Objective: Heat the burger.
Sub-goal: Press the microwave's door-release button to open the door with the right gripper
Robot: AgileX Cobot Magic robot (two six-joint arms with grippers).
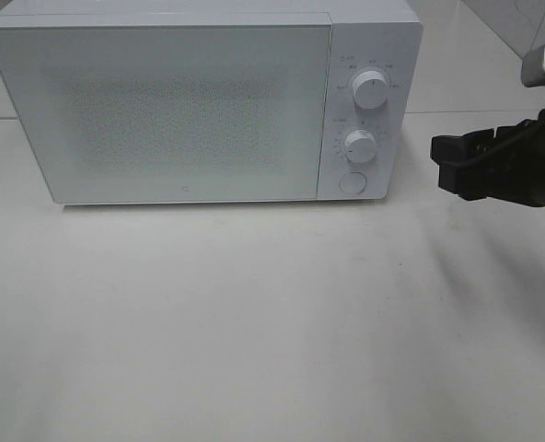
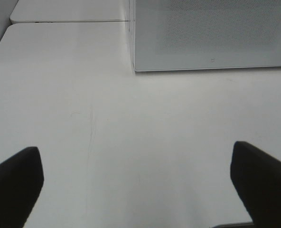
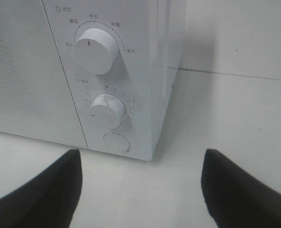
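Nearest the high camera, a bare white table (image 1: 254, 331) was seen across the whole foreground; a faint thin scratch (image 2: 90, 137) was picked out on it in the left wrist view. The left gripper (image 2: 135, 159) was shown only by its own wrist camera, held over the table and faced toward the lower left front corner of the microwave (image 1: 180, 101); its left fingers (image 2: 14, 185) were spread wide apart, and nothing was held between them.

Further back, at the right edge of the high view, the right gripper (image 1: 446, 166) was held in the air, just to the right of the microwave's control panel and apart from it; its right fingers (image 3: 45, 190) were seen parted, with only bare table between them and nothing gripped.

Behind the grippers, the white microwave was set on the table with its door (image 1: 162, 110) shut; the door's face was pale and covered by a fine dotted mesh, so nothing inside could be made out. On the panel to the right of the door, an upper knob (image 1: 371, 89) was stacked above a lower knob (image 1: 359, 145), and a round button (image 1: 352, 182) was placed below both.

The burger was not shown in any view; where it lay could not be told. Farthest back, a seam (image 1: 493, 113) was seen running across the tabletop.
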